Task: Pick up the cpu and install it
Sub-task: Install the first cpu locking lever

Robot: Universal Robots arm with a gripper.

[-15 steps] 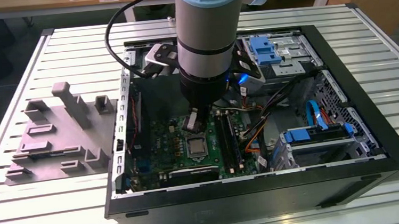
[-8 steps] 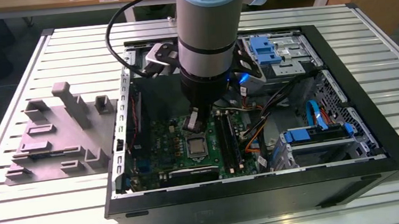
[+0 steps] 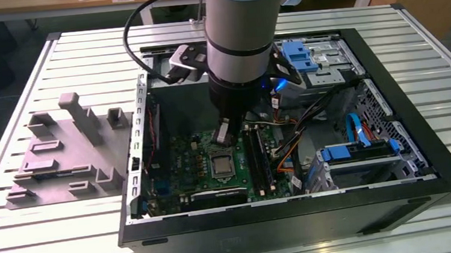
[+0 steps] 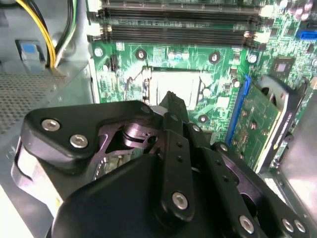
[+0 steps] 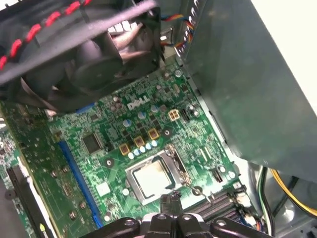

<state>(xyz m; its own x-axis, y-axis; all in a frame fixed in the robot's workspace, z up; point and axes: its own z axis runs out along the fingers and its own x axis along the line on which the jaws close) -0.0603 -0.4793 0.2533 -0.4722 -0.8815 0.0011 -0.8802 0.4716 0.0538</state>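
The open computer case [image 3: 422,165] holds the green motherboard [image 5: 99,163], where the cpu [image 5: 151,179] sits in its socket frame [image 5: 174,161] just beyond the gripper [image 5: 171,198], whose fingertips look pressed together on nothing, case walls crowding either side.

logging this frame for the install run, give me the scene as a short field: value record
arm: reaching down into the open computer case
gripper: just above the motherboard, beside the socket
cpu: lying flat in the socket frame, pale metal top facing up
held: nothing seen between the fingers
tray: grey plastic, on the table at the exterior view's left of the case
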